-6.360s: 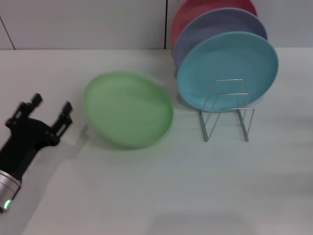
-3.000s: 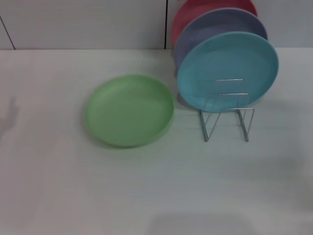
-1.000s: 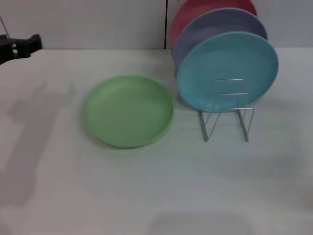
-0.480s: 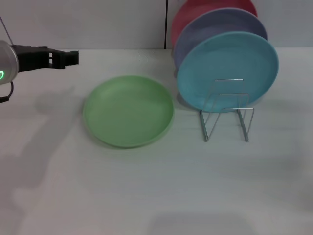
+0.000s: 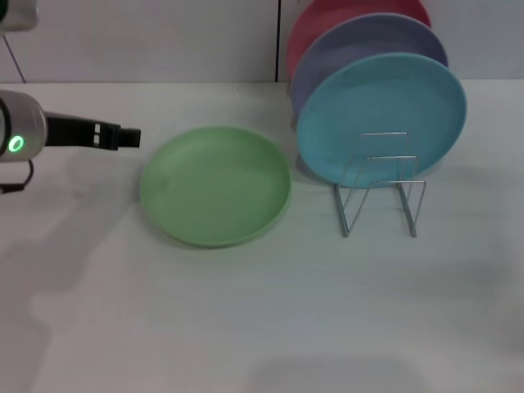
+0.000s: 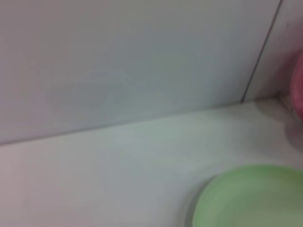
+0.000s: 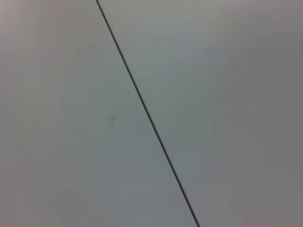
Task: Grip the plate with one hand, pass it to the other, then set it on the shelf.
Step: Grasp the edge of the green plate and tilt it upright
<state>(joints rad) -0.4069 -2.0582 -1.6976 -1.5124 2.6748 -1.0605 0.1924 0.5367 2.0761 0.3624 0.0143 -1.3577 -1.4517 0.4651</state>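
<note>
Soft even light, faint shadow on the table, left wrist view blurred

red plate mostly hidden, cut off

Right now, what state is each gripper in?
Left gripper: beside the light green plate, not touching it; open or shut cannot be told.
Right gripper: not in view.

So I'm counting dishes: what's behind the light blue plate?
Behind the light blue plate stand a lavender plate and a red one; each is mostly covered, so anything behind them can't be seen.
</note>
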